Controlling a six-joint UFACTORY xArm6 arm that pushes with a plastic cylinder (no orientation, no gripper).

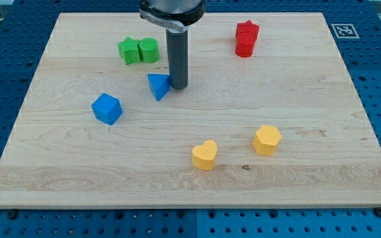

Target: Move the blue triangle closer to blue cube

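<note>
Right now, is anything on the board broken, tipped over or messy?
No, nothing stands out. The blocks sit whole on the wooden board, and my tip rests just right of the blue triangle, with the blue cube lower left.

A pale, matt, grained wooden board [309,132] carries smooth plastic-looking blocks such as the blue triangle [157,86] and blue cube [106,108], beside my dark, faintly glossy rod's tip [178,86].

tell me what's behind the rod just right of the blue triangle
My tip touches the blue triangle's right edge. Behind the rod only bare board shows; the narrow strip it covers cannot be seen.
</note>
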